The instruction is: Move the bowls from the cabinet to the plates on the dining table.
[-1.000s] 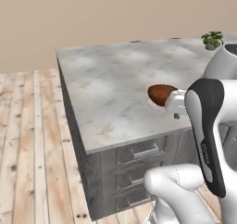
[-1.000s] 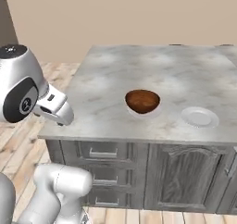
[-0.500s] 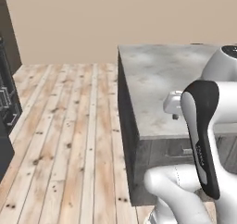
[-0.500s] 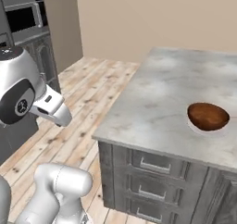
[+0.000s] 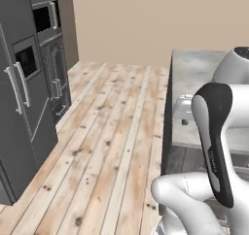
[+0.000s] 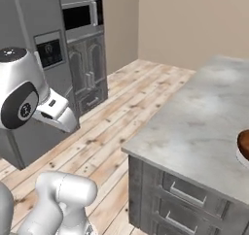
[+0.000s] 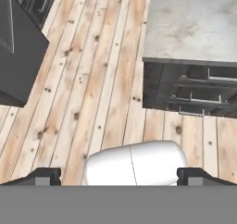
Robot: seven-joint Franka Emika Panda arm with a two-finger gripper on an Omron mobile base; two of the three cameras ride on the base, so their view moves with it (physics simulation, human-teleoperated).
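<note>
Left of the gripper stands the dark grey refrigerator with long silver bar handles, the built-in black oven stack beyond it. The gripper hangs over the light plank wood floor, fingertips spread wide and empty, apparently carried clear while the base is between stops. Ahead and to its right lies the marble-veined grey-white dining table. Farther right, at the picture's edge, the glossy reddish-brown wooden bowl sits on a whitish plate, so one delivery looks done.
</note>
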